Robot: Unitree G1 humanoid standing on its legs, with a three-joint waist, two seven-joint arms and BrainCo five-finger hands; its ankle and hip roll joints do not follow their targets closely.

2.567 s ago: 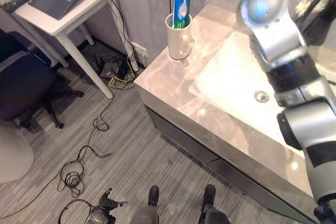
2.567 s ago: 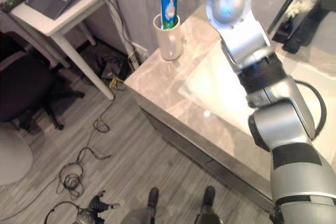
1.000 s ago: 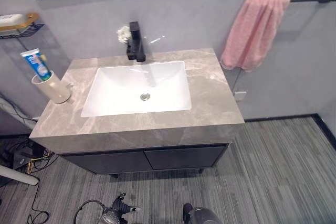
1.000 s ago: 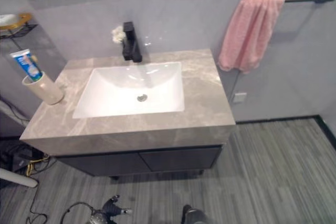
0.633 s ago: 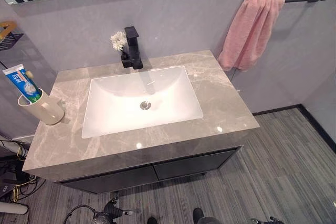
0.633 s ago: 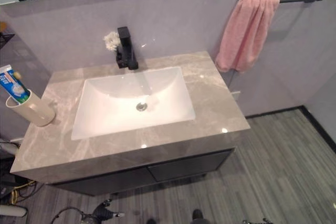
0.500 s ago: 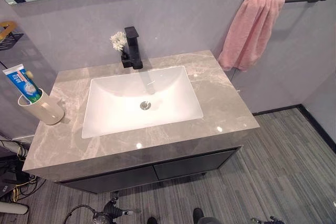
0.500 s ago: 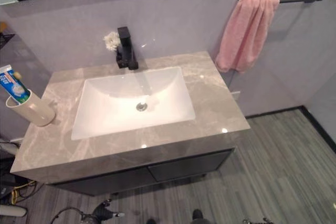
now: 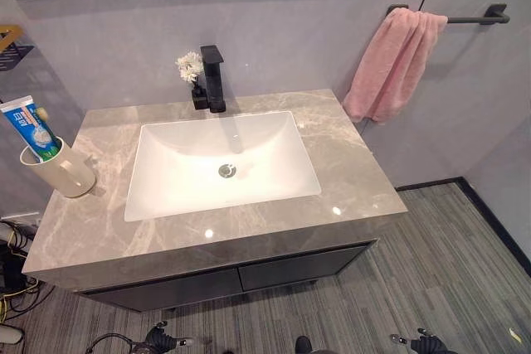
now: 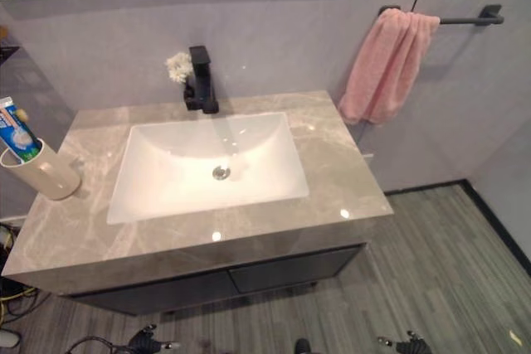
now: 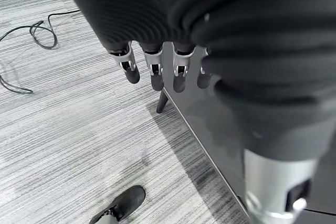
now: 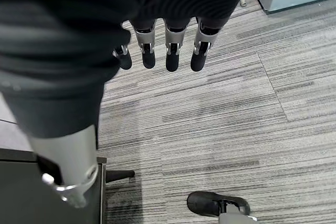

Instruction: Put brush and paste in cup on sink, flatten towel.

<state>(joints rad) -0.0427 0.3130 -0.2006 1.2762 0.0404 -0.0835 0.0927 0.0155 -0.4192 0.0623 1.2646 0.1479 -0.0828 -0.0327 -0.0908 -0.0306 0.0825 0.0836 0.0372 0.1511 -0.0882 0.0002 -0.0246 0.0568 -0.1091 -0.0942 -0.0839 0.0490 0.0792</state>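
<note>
A blue-and-white paste [image 9: 30, 127] tube stands in a cream cup [image 9: 58, 172] on the left end of the grey veined marble counter [image 9: 348, 180]; whether a brush is inside cannot be told. The fluffy pink towel [image 9: 392, 64] hangs bunched on a black wall bar [image 9: 477, 17], right of the white sink [image 9: 217, 163] and black faucet [image 9: 212, 77]. Left hand [image 11: 157, 69] and right hand [image 12: 168, 51] hang low over striped grey floor [image 12: 220, 114], fingers relaxed, empty.
</note>
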